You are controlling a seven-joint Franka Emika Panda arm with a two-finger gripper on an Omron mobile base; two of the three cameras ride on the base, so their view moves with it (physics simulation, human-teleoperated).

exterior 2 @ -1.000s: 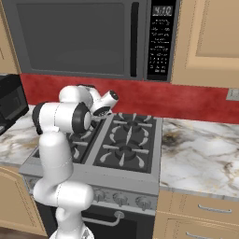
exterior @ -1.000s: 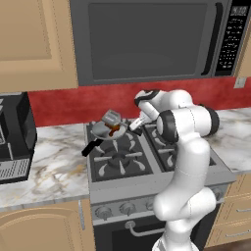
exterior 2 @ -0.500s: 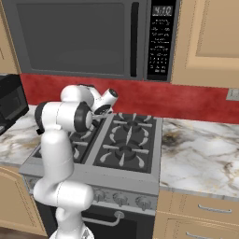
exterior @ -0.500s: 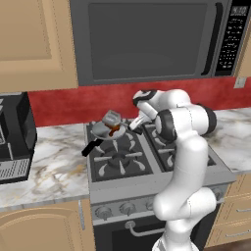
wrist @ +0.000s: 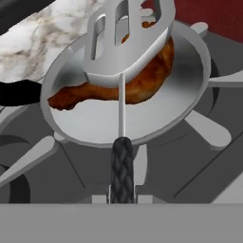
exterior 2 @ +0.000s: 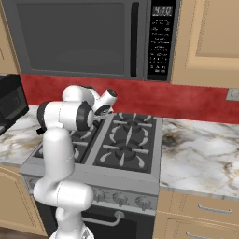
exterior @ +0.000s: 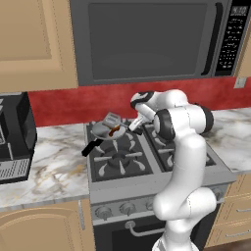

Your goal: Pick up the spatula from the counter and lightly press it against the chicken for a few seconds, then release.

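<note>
A silver slotted spatula [wrist: 126, 42] with a dark braided handle [wrist: 122, 168] lies with its head flat on the brown chicken piece [wrist: 144, 80]. The chicken sits in a grey pan [wrist: 95, 121] on the stove's rear left burner. My gripper [wrist: 121, 198] is shut on the spatula's handle end, just outside the pan's near rim. In the left base view the gripper [exterior: 137, 126] is right of the pan [exterior: 101, 130], with the spatula head [exterior: 112, 119] over the chicken [exterior: 115, 131]. From the right base view the hand [exterior 2: 103, 102] shows behind my own arm.
The pan's black handle [exterior: 91, 147] points toward the front left. Stove grates [exterior: 120, 162] surround the pan. A black appliance [exterior: 14, 135] stands on the left marble counter [exterior: 54, 166]. A microwave [exterior: 147, 39] hangs low over the stove, with a red backsplash [exterior 2: 186, 100] behind.
The hand crept slightly left toward the pan about a second ago. Since then the spatula head has shifted slightly down over the chicken; the pan looks unmoved.
</note>
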